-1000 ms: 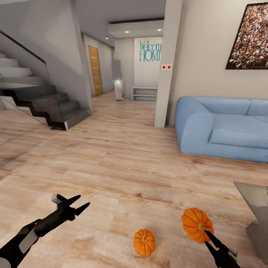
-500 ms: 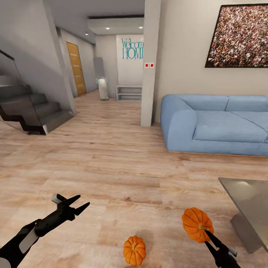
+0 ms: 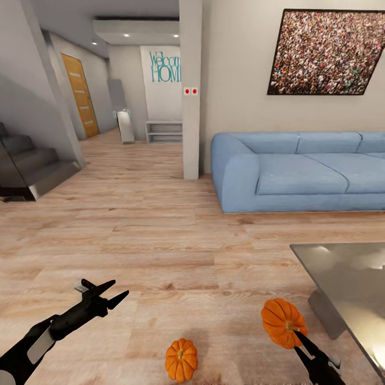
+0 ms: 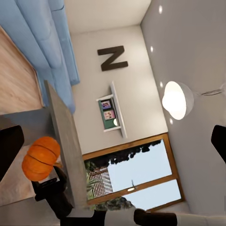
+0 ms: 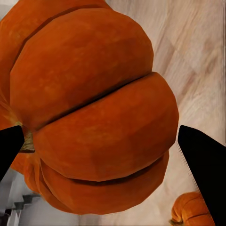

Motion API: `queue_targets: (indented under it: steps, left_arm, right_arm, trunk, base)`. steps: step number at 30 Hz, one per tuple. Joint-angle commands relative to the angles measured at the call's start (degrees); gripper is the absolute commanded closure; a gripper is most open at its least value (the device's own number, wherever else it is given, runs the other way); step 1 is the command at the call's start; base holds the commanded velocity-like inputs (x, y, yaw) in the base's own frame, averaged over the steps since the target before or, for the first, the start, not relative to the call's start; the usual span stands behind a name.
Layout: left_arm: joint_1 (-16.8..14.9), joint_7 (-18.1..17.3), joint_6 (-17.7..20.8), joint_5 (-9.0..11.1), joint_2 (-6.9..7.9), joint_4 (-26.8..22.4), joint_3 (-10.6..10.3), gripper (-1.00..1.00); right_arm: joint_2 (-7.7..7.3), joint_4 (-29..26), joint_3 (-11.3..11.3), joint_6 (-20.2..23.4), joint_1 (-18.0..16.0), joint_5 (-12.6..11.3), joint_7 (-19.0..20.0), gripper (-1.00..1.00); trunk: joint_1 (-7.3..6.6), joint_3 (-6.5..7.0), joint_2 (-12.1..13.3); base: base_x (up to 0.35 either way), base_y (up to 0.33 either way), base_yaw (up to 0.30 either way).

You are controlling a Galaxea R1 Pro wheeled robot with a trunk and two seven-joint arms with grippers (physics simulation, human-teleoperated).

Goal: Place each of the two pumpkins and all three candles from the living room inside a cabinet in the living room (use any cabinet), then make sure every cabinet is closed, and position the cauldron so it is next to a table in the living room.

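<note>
Head view: your right tool (image 3: 293, 332) sits low at the right, pinching a pumpkin (image 3: 282, 322) by its stem side, with the pumpkin held clear above the wood floor (image 3: 160, 230). Right wrist view confirms it: held pumpkin (image 5: 89, 113) packed between the two dark fingertips (image 5: 205, 165), jaws pressed against its ribs.

Your left tool (image 3: 113, 293) is low at the left, fingers spread apart, nothing between them, hanging over bare floor.

A second pumpkin (image 3: 181, 360) rests on the floor between the two arms, nearer the bottom edge, well apart from both tools. It also peeks into the right wrist view as an orange corner (image 5: 190, 209).

Bench (image 3: 347, 278) with grey reflective top comes in from the right, just beside the held pumpkin. Left wrist view catches the same bench edge (image 4: 66, 150) and the held pumpkin (image 4: 40, 157) next to it.

Blue sofa (image 3: 299, 171) stands against the far wall, under a speckled picture (image 3: 326, 51). White pillar (image 3: 191, 91) stands left of the sofa; stairs (image 3: 29, 166) at far left.
</note>
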Motion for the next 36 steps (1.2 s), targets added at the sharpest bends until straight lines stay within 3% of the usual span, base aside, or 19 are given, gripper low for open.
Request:
queue_targets:
  steps: [1,17,24,36]
  left_arm:
    - [0.0,-0.3,0.6,0.3,0.08,0.0,-0.4,-1.00]
    - [0.0,-0.3,0.6,0.3,0.16,0.0,-0.4,-1.00]
    - [0.0,-0.3,0.6,0.3,0.16,0.1,-0.4,-1.00]
    - [0.0,-0.3,0.6,0.3,0.17,0.1,-0.3,-1.00]
  right_arm:
    - [0.03,0.2,0.4,0.6,-0.1,-0.5,0.4,1.00]
    - [0.03,0.2,0.4,0.5,-0.1,-0.5,0.4,1.00]
    - [0.03,0.2,0.4,0.5,-0.1,-0.5,0.4,1.00]
    - [0.03,0.2,0.4,0.4,-0.1,-0.6,0.4,1.00]
  trunk:
    - [-0.01,-0.09,0.0]
    - [-0.01,-0.62,0.0]
    - [-0.01,-0.64,0.0]
    - [-0.01,-0.64,0.0]
  base:
    - [0.000,0.001,-0.253]
    - [-0.088,0.105,-0.242]
    - [-0.003,0.158,-0.033]
    - [0.217,-0.009,0.000]
